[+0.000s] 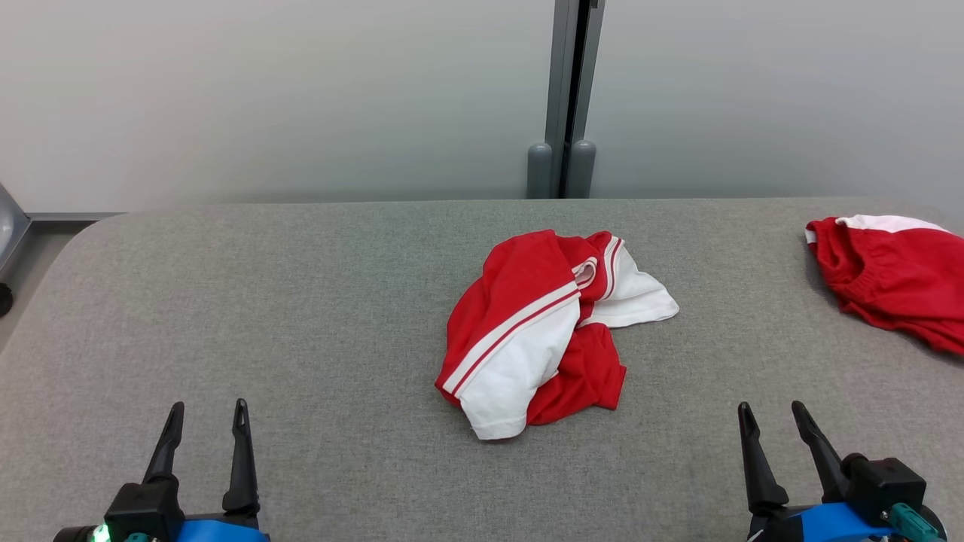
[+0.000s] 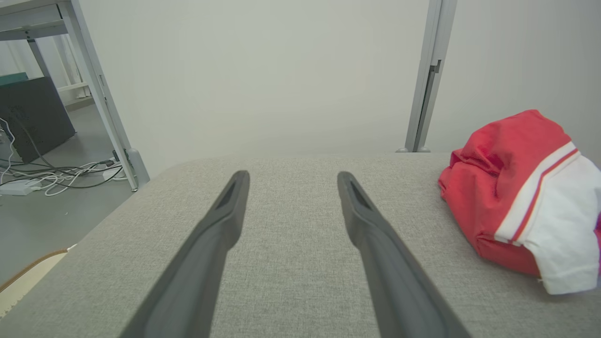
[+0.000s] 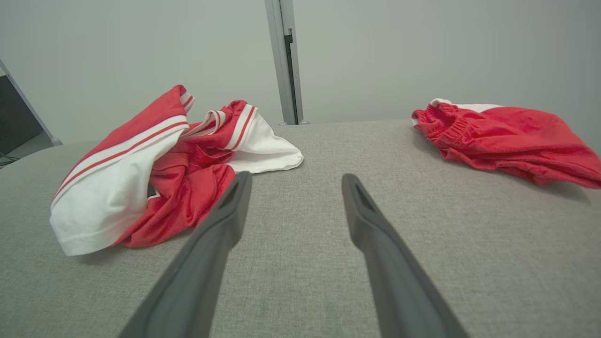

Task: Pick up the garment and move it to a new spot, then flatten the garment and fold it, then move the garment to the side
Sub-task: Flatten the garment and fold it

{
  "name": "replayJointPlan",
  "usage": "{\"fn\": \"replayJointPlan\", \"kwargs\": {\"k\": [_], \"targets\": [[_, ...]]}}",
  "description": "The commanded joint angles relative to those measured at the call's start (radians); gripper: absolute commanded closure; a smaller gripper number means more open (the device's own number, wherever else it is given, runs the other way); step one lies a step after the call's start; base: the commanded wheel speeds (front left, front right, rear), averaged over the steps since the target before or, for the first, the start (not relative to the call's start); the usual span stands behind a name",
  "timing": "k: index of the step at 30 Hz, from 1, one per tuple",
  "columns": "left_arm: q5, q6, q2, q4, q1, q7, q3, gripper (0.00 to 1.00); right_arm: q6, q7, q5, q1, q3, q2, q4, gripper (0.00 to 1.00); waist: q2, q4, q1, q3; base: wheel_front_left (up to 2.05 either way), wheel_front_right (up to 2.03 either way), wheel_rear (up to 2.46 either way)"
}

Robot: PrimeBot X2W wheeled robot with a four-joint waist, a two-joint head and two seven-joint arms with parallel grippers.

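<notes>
A wide grey tabletop (image 1: 301, 316) with a soft, cloth-like top stands in front of a pale wall (image 1: 301, 90). In the middle of it lies the garment (image 1: 531, 331) — a red and white top, all bunched up in a heap. A big white part with a red stripe sits on the near side of the heap. Another white flap sticks out on the robot's right side. Red cloth is tucked in under them.

Far over at the right edge of the tabletop lies a second red garment (image 1: 892, 282) with a stretchy band and a bit of white at the back. It is well apart from the heap in the middle.

The left claw (image 1: 208, 406) is at the near left of the tabletop. Its two long dark fingers (image 2: 223, 220) stand wide apart with nothing between them. It holds nothing and touches no cloth — the garment is off to its right.

The right claw (image 1: 770, 406) is at the near right. It is spread wide too and has hold of nothing. The garment lies ahead on its left, the second red garment ahead on its right, and it touches neither.

Behind the tabletop a grey post (image 1: 566, 98) runs up the wall. Past the left end, white and black cables (image 2: 51, 180) lie on the floor by a metal frame leg (image 2: 101, 94)
</notes>
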State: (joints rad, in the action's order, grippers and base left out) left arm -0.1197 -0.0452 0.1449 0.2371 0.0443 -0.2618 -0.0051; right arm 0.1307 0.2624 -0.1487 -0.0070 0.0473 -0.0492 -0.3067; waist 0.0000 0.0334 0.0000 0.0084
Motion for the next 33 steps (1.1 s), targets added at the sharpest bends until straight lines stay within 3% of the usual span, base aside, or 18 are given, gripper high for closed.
{"fn": "replayJointPlan", "kwargs": {"k": [1, 33], "targets": [[0.004, -0.004, -0.003, 0.004, -0.007, -0.004, 0.009, 0.00, 0.000, 0.004, 0.007, 0.006, 0.002, -0.003, -0.003, 0.00, 0.0000, 0.000, 0.0000, 0.001, 0.00, 0.00, 0.00], [0.043, -0.018, -0.028, 0.014, 0.002, -0.004, 0.049, 0.00, 0.000, 0.004, -0.001, 0.009, -0.005, -0.003, -0.009, 0.00, 0.0000, 0.000, 0.0000, -0.008, 0.00, 0.00, 0.00]]}}
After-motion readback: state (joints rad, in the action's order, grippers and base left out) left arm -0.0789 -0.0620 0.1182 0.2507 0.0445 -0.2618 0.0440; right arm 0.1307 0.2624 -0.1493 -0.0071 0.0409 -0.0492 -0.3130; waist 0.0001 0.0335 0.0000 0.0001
